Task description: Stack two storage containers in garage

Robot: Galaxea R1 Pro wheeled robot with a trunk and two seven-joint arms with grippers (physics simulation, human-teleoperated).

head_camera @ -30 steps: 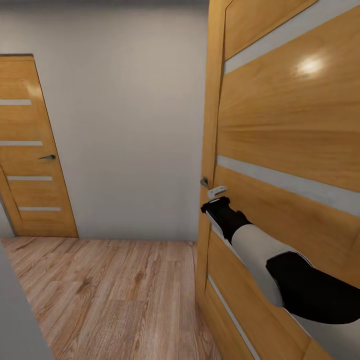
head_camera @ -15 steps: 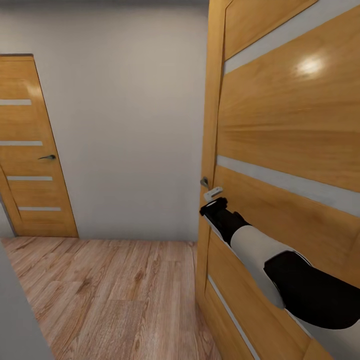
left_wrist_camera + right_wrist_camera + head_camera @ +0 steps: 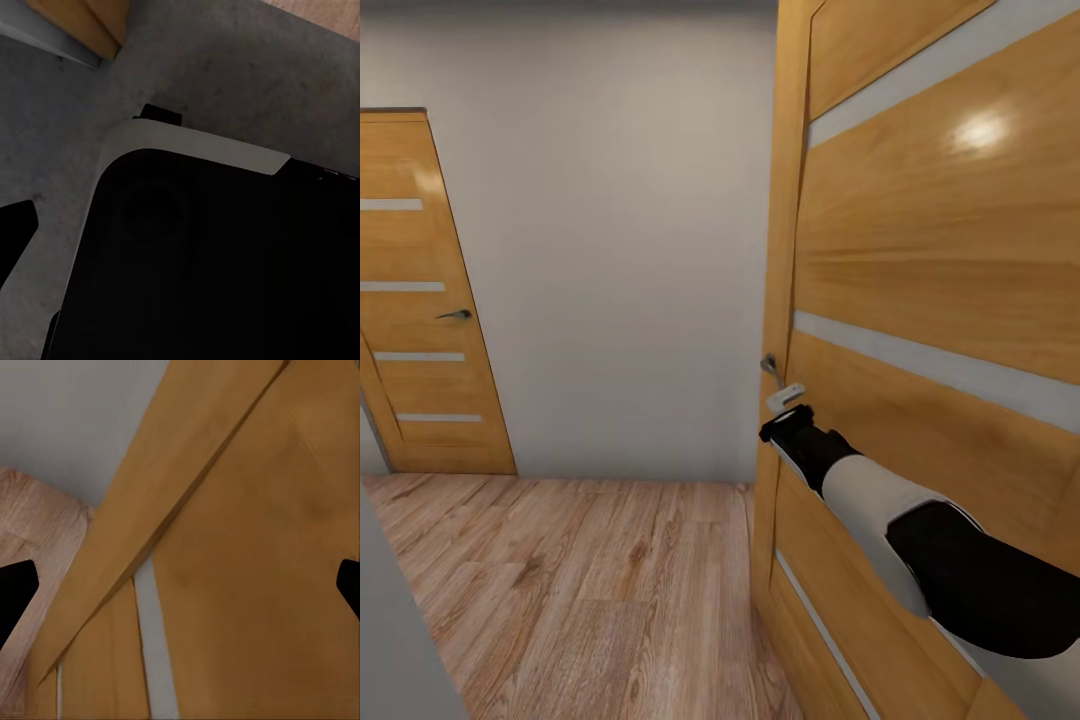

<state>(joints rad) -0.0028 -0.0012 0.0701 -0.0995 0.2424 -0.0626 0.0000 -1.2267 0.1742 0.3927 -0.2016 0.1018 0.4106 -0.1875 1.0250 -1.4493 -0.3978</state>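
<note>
Right arm at a wood door in a plank-floored hallway.
At 9 o'clock a closed door (image 3: 422, 300) on the grey wall (image 3: 610, 250); at 3 o'clock the near door (image 3: 930, 300), right gripper (image 3: 787, 397) just below its handle (image 3: 769, 365); fingertips (image 3: 15, 589) spread wide, released, grasping nothing. Left gripper: cannot tell.

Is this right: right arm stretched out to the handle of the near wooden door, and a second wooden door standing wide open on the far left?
Not quite. In the head view the second door on the far left is shut in its frame. The rest holds: the right arm reaches toward the handle of the near door.
</note>
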